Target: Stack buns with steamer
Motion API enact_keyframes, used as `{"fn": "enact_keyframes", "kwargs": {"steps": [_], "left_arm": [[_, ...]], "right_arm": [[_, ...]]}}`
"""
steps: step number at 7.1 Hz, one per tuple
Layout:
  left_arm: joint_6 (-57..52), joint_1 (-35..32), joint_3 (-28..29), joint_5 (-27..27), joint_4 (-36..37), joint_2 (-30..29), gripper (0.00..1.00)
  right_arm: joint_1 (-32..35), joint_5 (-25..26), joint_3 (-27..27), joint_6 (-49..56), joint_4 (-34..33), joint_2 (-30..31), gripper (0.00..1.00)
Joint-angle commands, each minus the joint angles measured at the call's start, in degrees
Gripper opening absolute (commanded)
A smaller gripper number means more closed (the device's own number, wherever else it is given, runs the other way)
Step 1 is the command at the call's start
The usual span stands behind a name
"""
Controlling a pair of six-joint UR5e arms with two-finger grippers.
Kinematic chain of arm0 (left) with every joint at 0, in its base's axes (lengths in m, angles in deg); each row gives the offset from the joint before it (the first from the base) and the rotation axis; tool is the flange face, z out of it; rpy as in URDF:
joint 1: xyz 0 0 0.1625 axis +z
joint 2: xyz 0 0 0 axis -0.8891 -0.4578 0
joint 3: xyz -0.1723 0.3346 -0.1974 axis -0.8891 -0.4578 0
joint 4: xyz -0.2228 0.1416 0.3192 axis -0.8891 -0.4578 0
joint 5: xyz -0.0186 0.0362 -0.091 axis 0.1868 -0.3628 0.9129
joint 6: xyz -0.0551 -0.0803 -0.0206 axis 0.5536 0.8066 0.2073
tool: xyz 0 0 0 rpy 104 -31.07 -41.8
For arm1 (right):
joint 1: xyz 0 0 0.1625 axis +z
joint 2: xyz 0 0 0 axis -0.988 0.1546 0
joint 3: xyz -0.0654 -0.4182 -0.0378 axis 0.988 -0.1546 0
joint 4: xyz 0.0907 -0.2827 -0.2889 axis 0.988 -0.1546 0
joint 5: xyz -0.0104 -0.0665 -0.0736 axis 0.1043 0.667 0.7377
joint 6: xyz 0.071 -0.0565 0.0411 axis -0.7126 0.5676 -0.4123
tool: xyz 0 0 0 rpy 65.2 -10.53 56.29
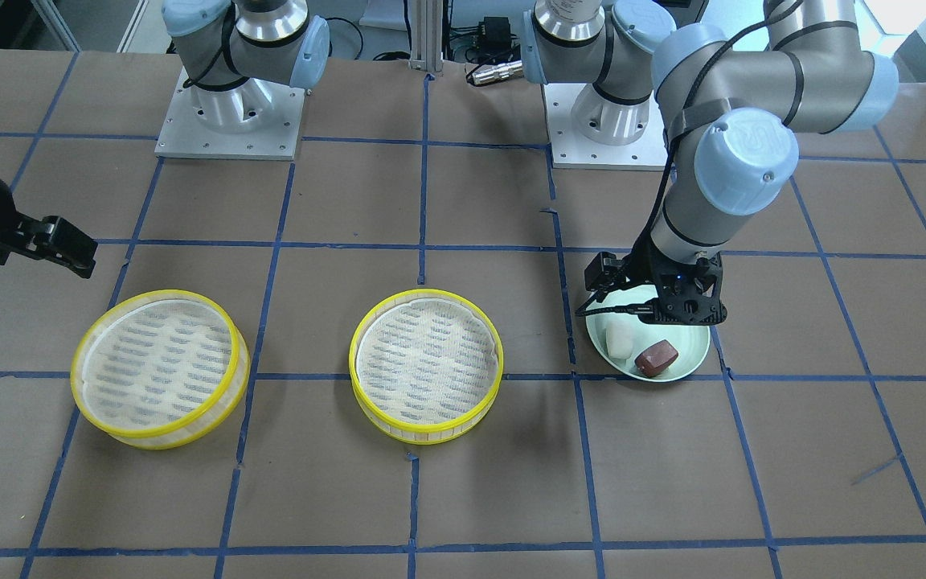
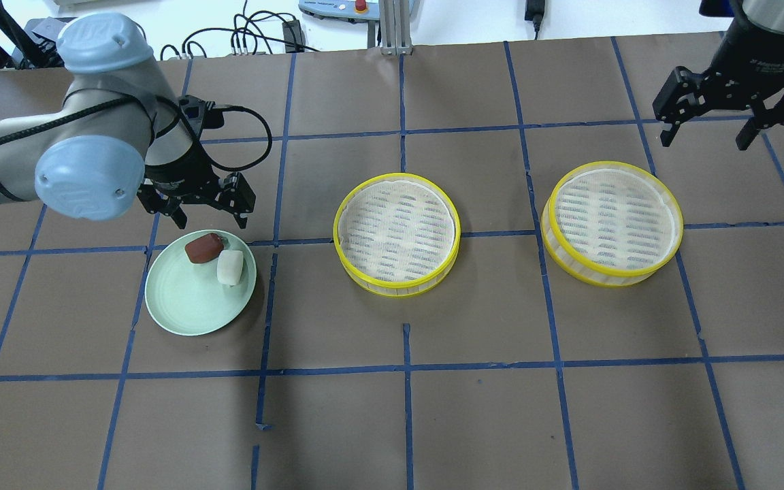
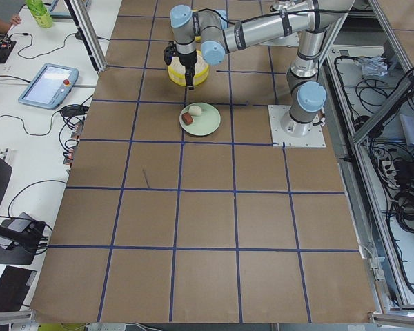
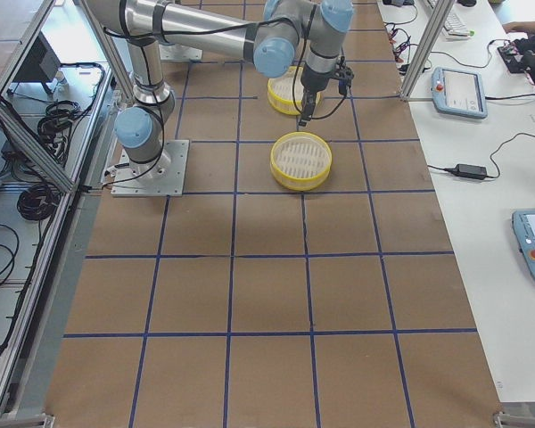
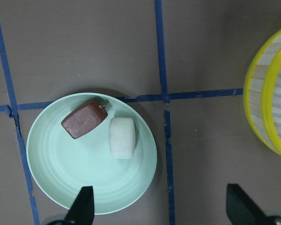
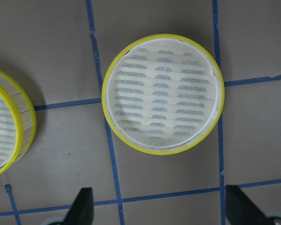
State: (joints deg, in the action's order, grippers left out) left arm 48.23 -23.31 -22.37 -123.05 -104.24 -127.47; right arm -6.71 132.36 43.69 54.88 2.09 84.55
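Brown table (image 2: pixel 474 422), blue grid, yellow trays, green plate.
Tabletop dull brown, crossed by a grid of blue tape (image 2: pixel 405 367). Tray (image 2: pixel 397 231) and second tray (image 2: pixel 613 221) alike: bright yellow rims, pale translucent walls, whitish floors with rows of grey slots. Plate (image 2: pixel 188 306) plain pale green, faint rings. Red-brown bun (image 2: pixel 203 248) glossy; white bun (image 2: pixel 230 267) matt. Left gripper (image 2: pixel 211 222) and right gripper (image 2: pixel 705 141) black. Arms (image 2: pixel 89 170) silver-grey, light blue caps.

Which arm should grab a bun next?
Probably left: the left gripper hovers open beside the green plate holding both buns; the right gripper is far off, by a steamer tray.
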Motion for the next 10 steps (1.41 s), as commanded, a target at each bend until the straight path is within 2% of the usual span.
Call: {"fn": "enact_keyframes", "kwargs": {"steps": [1, 2, 3, 4, 5, 6, 7, 8, 9, 10], "left_arm": [[0.4, 0.7, -4.7, -0.9, 4.0, -3.9, 1.0], [0.4, 0.7, -5.0, -0.8, 4.4, -5.7, 1.0], [0.4, 0.8, -5.0, -0.9, 5.2, -7.1, 0.99], [0.5, 0.8, -5.0, -1.1, 5.6, -8.2, 0.95], [0.4, 0.8, -5.0, -1.2, 5.6, -9.0, 0.82], [0.4, 0.8, -4.9, -3.0, 7.0, -9.5, 0.62], [0.3, 0.8, -4.9, -3.9, 8.4, -9.5, 0.38], [0.4, 0.8, -5.0, -3.9, 8.4, -9.5, 0.18], [0.4, 0.8, -5.0, -3.9, 8.5, -9.5, 0.02], [1.0, 0.7, -4.8, -4.0, 9.2, -8.4, 0.01]], "right_arm": [[-4.5, 1.5, 7.4, 7.2, -10.6, -2.9, 0.95], [-4.9, -0.7, 12.0, 15.6, -19.1, -4.3, 0.95], [-5.4, -2.7, 14.7, 16.5, -23.2, -6.0, 0.96], [-5.8, -2.8, 15.1, 16.6, -26.5, -8.3, 0.98], [-5.8, -2.8, 15.5, 16.8, -31.0, -11.3, 0.92], [-5.8, -2.8, 16.1, 19.8, -34.9, -13.7, 0.88], [-6.5, -2.8, 16.5, 21.4, -35.1, -13.7, 0.79], [-6.9, -2.9, 16.7, 21.4, -35.1, -13.7, 0.64], [-6.9, -3.0, 16.8, 21.4, -34.9, -13.7, 0.45], [-6.9, -2.9, 16.7, 21.4, -34.8, -13.6, 0.26]]}}
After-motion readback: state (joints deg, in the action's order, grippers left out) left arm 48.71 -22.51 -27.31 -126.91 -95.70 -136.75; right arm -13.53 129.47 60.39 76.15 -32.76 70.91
